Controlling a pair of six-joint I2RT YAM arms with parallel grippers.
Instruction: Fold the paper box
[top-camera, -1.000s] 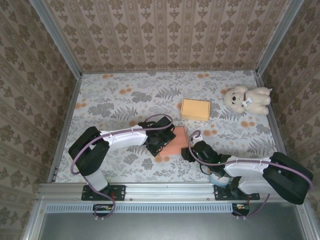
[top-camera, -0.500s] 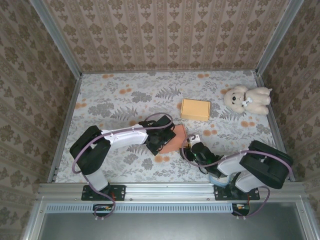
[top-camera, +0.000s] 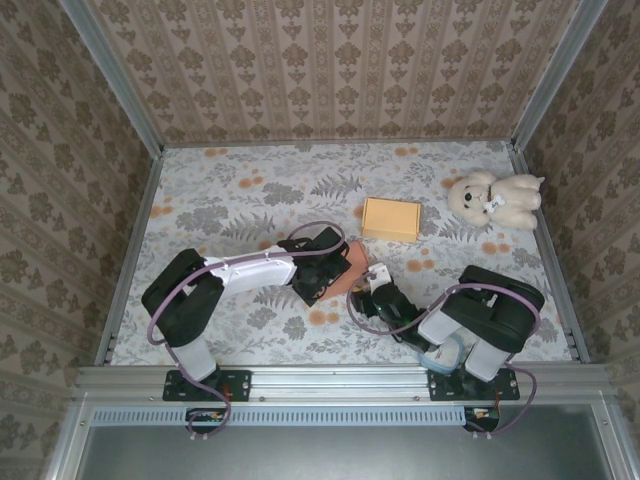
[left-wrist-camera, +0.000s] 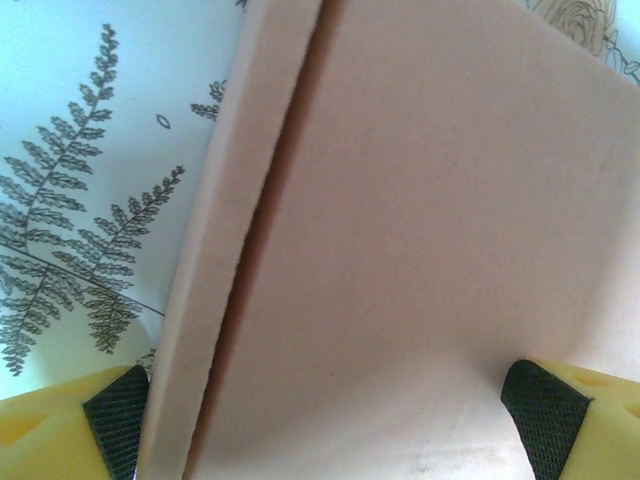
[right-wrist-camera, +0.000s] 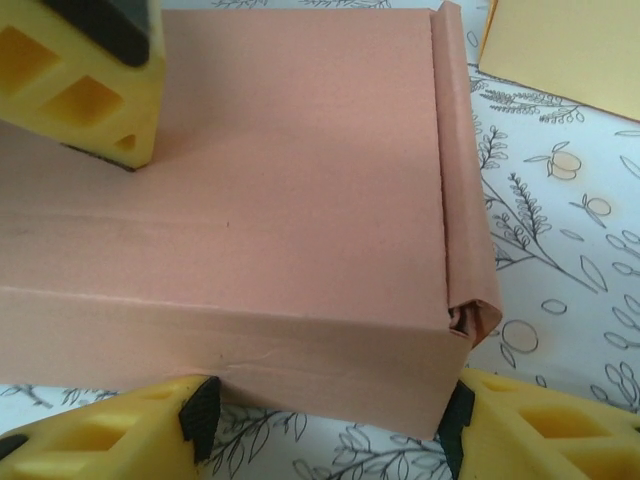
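Note:
The paper box (top-camera: 354, 264) is a salmon-pink carton lying flat and closed near the table's front middle. It fills the left wrist view (left-wrist-camera: 420, 250), where a side flap (left-wrist-camera: 215, 250) stands slightly off along a dark gap. My left gripper (top-camera: 322, 268) (left-wrist-camera: 330, 430) is open wide over the lid. One of its yellow fingers (right-wrist-camera: 80, 70) rests on the box top (right-wrist-camera: 300, 180). My right gripper (top-camera: 372, 287) (right-wrist-camera: 325, 420) is open at the box's near wall, low on the table, its pads beside the near right corner. The right side flap (right-wrist-camera: 462, 200) bulges out.
A flat yellow box (top-camera: 391, 218) lies just behind the pink one, its corner in the right wrist view (right-wrist-camera: 560, 45). A cream teddy bear (top-camera: 495, 197) sits at the back right. Patterned walls close in the table on three sides.
The right arm has folded in and its gripper has slid left along the box's near side while its jaws opened wider. The left gripper has shifted slightly on the lid.

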